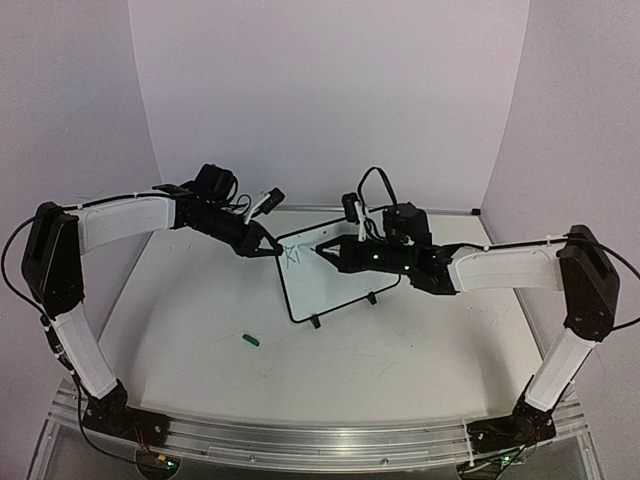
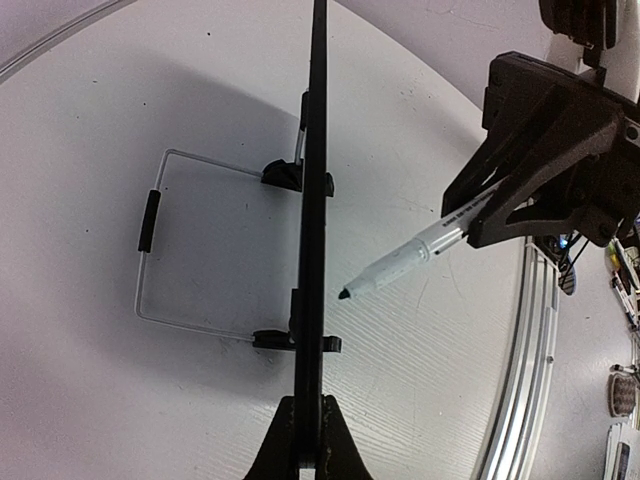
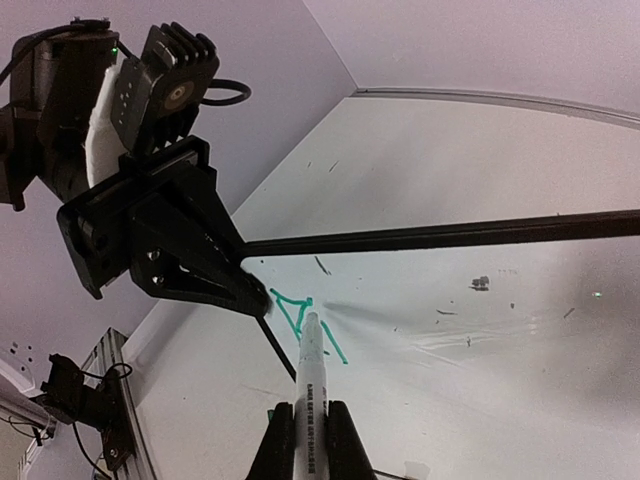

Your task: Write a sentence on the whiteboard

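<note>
Writing is barely begun: the left gripper [image 1: 268, 247], fingers closed on an edge of the whiteboard [image 1: 335, 285], steadies it mid-surface [image 1: 200, 330]; the right gripper [image 3: 303, 412] clamps the marker [image 3: 311, 365], tip at the first green strokes of the sentence [image 3: 298, 312] (a letter or so). Next calls for light rightward strokes

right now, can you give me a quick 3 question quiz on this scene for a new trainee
1. True or false: the left gripper is clamped on an edge of the whiteboard.
2. Which gripper holds the marker? A) left B) right C) neither
3. Fill in: the writing started on the board is ___ in colour.

Key: 1 true; 2 B; 3 green.
</note>
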